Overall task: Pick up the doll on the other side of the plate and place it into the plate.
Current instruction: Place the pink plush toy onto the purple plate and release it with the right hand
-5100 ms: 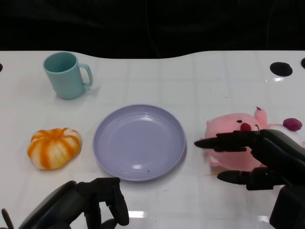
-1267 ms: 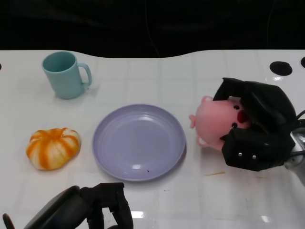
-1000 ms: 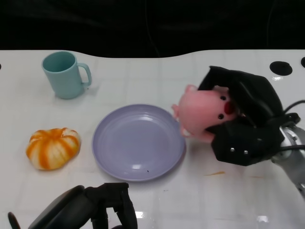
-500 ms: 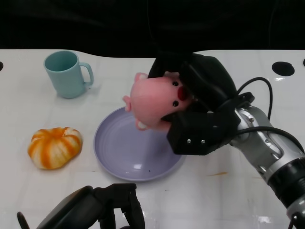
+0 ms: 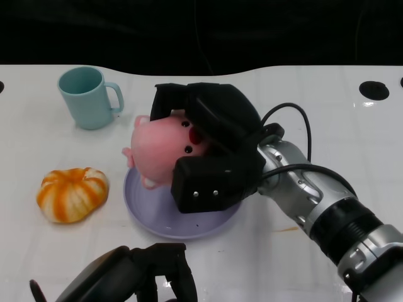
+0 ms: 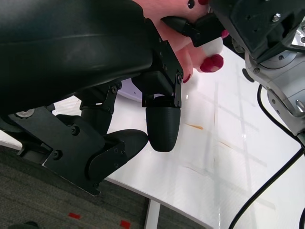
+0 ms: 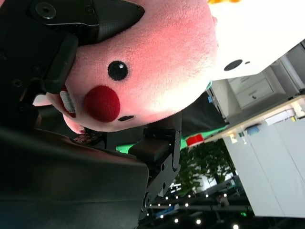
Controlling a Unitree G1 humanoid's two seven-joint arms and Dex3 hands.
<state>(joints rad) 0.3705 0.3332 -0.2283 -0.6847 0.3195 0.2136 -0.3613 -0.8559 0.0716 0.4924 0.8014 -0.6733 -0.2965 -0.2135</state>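
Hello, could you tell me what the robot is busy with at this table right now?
The right hand holds a pink doll over the purple plate, apparently to set it down there; whether the doll touches the plate cannot be told. The left hand is held above the table near its front edge, fingers curled, holding nothing. A teal mug and an orange pumpkin stand left of the plate.

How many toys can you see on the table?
2. A pink doll is held by the right robot hand above the purple plate, and an orange pumpkin sits left of the plate. More could be hidden behind the arm.
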